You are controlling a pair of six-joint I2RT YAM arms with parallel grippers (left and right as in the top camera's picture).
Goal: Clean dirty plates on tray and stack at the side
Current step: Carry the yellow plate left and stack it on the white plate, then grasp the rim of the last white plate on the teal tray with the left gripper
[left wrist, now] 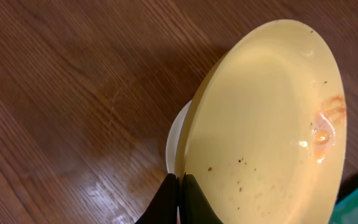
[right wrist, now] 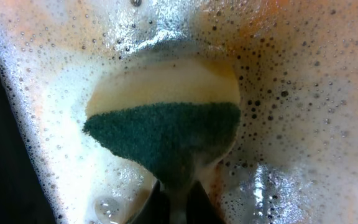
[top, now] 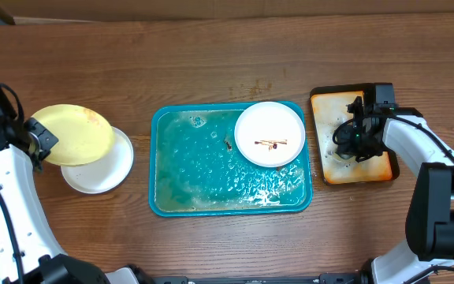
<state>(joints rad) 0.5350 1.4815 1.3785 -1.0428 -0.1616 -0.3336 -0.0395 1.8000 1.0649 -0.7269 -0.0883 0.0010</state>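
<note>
Overhead, the tray lies mid-table with water and suds pooled in it, and a smeared white plate sits in its far right corner. Left of the tray, off it, the left gripper holds the yellow plate tilted over a bare white plate that rests on the table. The two overlap only partly, so a release from this tilt could let the upper plate slide off rather than nest. Right of the tray, the right gripper is down in the orange tray.

From the left wrist, the fingers are pinched together on the yellow plate's rim alone. That is a thin hold on wet plastic, and the plate could pivot or slip. An orange-brown stain and dark specks show on its face, so stacking it as it is would put a dirty plate on the pile.

From the right wrist, the claw looks clamped on the lower tip of the sponge, green face up, amid suds. Held by one corner and soaked, it may sag, pull free, or drip across the table on the way to the tray. Scrubbing the smeared plate unsteadied could skate it over the slick tray floor.
</note>
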